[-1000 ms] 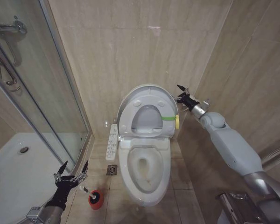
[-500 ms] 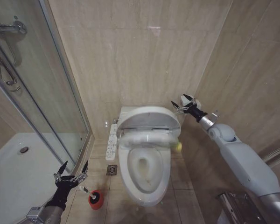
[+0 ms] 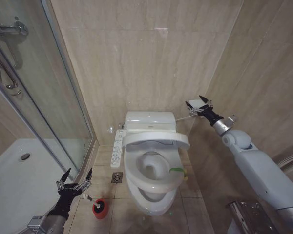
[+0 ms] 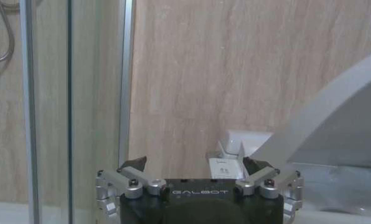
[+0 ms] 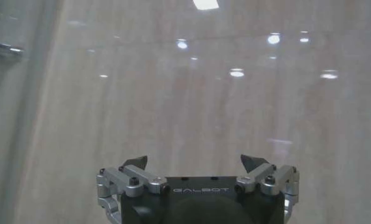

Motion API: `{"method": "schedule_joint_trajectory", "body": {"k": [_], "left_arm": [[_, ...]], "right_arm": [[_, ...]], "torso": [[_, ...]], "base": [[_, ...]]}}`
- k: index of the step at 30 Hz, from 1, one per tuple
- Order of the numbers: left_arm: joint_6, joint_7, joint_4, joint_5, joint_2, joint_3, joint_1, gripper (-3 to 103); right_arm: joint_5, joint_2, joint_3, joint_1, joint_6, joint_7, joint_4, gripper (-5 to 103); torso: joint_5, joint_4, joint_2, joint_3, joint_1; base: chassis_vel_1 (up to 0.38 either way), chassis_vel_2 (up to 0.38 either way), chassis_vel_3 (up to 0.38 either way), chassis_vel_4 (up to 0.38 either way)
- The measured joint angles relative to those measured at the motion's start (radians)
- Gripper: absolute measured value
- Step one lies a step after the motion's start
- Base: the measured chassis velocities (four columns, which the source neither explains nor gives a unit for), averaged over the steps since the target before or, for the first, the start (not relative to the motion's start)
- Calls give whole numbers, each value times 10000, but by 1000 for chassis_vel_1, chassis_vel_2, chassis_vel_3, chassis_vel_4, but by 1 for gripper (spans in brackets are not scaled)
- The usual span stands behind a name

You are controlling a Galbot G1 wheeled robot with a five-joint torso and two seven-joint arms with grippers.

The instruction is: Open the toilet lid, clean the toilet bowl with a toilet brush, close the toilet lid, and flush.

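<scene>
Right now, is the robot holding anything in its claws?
No, nothing is held. The left gripper hangs open above the small brush in its red round holder. The right gripper is open beside the white toilet tank.

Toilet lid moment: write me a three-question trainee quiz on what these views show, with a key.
1. True or false: the toilet lid fully covers the toilet bowl.
2. Fill in: the right gripper, up near the wall beside the toilet, has its fingers ____ and holds nothing.
3. The red brush holder stands on the floor: A) close below the left gripper; B) close below the right gripper; C) midway between both.
Key: 1 false, the lid hangs partway down and the bowl shows beneath it; 2 open; 3 A.
</scene>
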Motion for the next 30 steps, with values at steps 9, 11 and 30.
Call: {"method": "schedule_joint_trajectory", "body": {"k": [9, 11, 30], "left_arm": [[0, 0, 0, -1, 0, 0, 0, 100], [0, 0, 0, 0, 0, 0, 0, 100], [0, 0, 0, 0, 0, -1, 0, 100]], "right_arm": [[-423, 606, 257, -524, -729, 2111, 640, 100], [-417, 604, 385, -847, -824, 2395, 894, 100], [-342, 736, 1833, -3895, -870, 2549, 2813, 100]], "torso": [[0, 1, -2, 0, 0], [0, -1, -2, 0, 0], [0, 1, -1, 1, 0]], "base": [[0, 0, 0, 0], [0, 0, 0, 0], [0, 0, 0, 0]]}}
